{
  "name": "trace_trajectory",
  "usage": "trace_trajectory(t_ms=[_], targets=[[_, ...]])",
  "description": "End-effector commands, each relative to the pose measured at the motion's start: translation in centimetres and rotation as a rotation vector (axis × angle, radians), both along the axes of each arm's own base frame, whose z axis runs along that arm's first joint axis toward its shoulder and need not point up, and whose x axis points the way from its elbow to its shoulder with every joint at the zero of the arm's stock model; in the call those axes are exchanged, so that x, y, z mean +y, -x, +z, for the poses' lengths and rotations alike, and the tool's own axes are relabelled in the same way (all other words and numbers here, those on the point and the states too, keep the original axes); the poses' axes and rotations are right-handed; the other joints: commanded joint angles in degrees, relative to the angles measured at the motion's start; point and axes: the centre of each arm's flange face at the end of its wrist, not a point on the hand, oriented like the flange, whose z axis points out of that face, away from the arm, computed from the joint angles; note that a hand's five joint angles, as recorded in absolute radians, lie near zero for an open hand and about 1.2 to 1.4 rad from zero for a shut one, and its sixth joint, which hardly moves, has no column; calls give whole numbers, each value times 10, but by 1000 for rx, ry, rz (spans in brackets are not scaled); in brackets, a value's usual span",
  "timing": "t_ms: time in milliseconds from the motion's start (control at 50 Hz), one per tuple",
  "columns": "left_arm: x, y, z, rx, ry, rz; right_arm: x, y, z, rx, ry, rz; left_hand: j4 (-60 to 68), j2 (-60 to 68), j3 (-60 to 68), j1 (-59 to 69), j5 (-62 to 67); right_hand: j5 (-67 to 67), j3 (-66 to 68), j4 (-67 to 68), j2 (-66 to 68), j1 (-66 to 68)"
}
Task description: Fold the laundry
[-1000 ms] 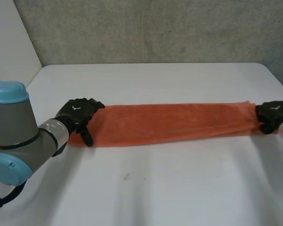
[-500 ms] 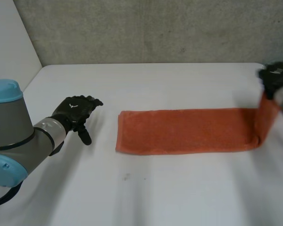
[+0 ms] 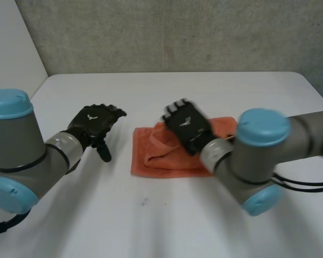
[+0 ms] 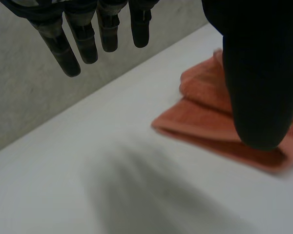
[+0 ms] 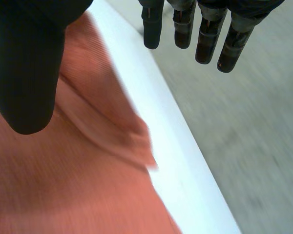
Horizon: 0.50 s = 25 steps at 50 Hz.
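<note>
The orange towel [image 3: 151,162] lies folded over on the white table [image 3: 151,220], with a rumpled fold near its left end. My right hand [image 3: 187,127] hovers over the towel's middle, fingers straight and spread, open. In the right wrist view the towel [image 5: 63,195] lies under the palm and beside the thumb [image 5: 24,63], which does not pinch it. My left hand [image 3: 95,122] is open a little left of the towel, apart from it. The left wrist view has the towel's folded corner [image 4: 210,117] lying beyond the thumb [image 4: 256,73].
A grey concrete wall [image 3: 167,32] runs behind the table's far edge. A white panel [image 3: 11,43] stands at the far left. The right arm's elbow [image 3: 261,161] reaches across the table's right half.
My right hand swung the towel's right end over to the left, doubling the long strip, and opened. The left hand stayed open and now hovers just beside the left end.
</note>
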Motion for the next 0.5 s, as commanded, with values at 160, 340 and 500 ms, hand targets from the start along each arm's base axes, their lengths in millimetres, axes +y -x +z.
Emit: trace_trajectory(t_ms=[160, 340, 500], targets=[[19, 84, -2, 100, 90, -208, -15, 93, -20, -177, -421, -319, -16, -16, -22, -13, -27, -37, -20, -32, -23, -17], [29, 117, -26, 126, 44, -280, -17, 113, -34, -167, -457, -370, -16, -16, -22, -13, -27, -22, -6, -18, -9, -3], [12, 127, -46, 119, 44, -264, -16, 109, -35, -170, -449, -354, -11, -11, -17, -7, -21, 48, 65, 53, 62, 68]])
